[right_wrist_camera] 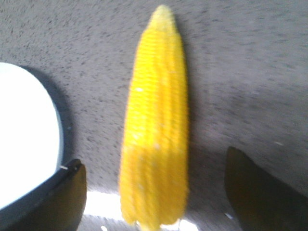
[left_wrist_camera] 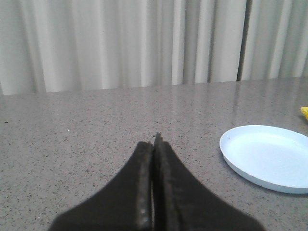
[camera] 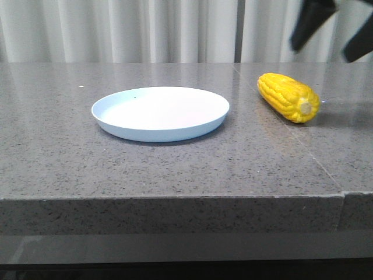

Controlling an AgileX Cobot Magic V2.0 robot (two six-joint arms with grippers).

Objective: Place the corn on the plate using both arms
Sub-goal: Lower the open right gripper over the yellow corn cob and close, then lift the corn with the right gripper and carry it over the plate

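The glossy yellow corn cob (camera: 289, 97) lies on the grey speckled stone bench (camera: 175, 166), right of the round pale blue plate (camera: 160, 113). The right claw (right_wrist_camera: 154, 192) is spread wide above it; the left claw (left_wrist_camera: 154, 183) is pressed closed, empty.

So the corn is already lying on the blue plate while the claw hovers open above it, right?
Not quite. The corn lies on the stone table, to the right of the plate, which holds nothing; the front view shows it. The right gripper does hover open above the corn.
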